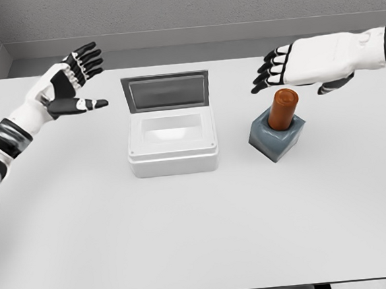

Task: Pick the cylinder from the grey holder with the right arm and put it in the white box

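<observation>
The brown cylinder (283, 109) is standing upright in the grey holder (277, 138), its lower part sunk into the block and its rounded top sticking out above it. The holder is sitting on the white bench (201, 238), right of the middle and turned at a slight angle. Just above and behind the cylinder, the right robot hand (287, 65) is hovering with its dark fingers spread and pointing toward the left, gripping nothing and not touching the cylinder. To the left of the holder, near but apart from it, the white box (172, 146) is resting on the bench with its grey-lined lid (166, 91) standing open at the back and its inside showing bare. Further left, well apart from the box, the left robot hand (72, 80) is hanging over the bench with fingers splayed and thumb out, holding nothing, its arm reaching in from the lower left edge.
</observation>
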You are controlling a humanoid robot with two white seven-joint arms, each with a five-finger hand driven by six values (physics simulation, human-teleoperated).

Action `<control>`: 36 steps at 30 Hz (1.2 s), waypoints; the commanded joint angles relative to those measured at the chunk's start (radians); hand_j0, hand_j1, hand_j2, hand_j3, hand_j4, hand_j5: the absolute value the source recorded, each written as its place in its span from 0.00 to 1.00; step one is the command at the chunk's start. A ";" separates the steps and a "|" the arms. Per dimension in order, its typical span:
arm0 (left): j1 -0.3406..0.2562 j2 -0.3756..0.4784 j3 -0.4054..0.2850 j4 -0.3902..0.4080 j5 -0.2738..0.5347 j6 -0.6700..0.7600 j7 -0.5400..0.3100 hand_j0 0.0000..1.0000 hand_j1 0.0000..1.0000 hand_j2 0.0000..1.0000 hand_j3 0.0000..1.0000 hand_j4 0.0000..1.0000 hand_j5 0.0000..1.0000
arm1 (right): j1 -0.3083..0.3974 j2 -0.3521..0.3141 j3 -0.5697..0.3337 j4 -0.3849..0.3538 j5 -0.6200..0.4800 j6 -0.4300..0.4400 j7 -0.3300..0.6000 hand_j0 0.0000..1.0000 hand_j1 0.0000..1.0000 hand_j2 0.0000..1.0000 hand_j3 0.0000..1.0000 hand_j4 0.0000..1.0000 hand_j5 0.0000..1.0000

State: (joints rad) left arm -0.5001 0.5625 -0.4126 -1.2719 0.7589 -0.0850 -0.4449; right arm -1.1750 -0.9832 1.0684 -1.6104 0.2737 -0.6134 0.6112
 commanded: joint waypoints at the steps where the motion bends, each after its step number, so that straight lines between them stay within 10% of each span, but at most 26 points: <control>1: 0.000 -0.007 0.001 0.002 0.026 0.031 0.000 1.00 1.00 1.00 1.00 1.00 1.00 | 0.000 0.001 0.034 -0.017 0.010 0.003 0.000 0.99 0.99 0.99 0.99 0.99 0.99; 36: -0.038 -0.038 0.012 0.039 0.025 0.076 0.000 1.00 1.00 1.00 1.00 1.00 1.00 | -0.005 0.121 0.097 0.158 0.058 0.003 0.000 0.99 0.99 0.99 0.99 0.99 0.99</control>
State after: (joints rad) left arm -0.5384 0.5234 -0.3995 -1.2329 0.7776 -0.0092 -0.4447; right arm -1.1796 -0.8630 1.1661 -1.4536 0.3338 -0.6132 0.6112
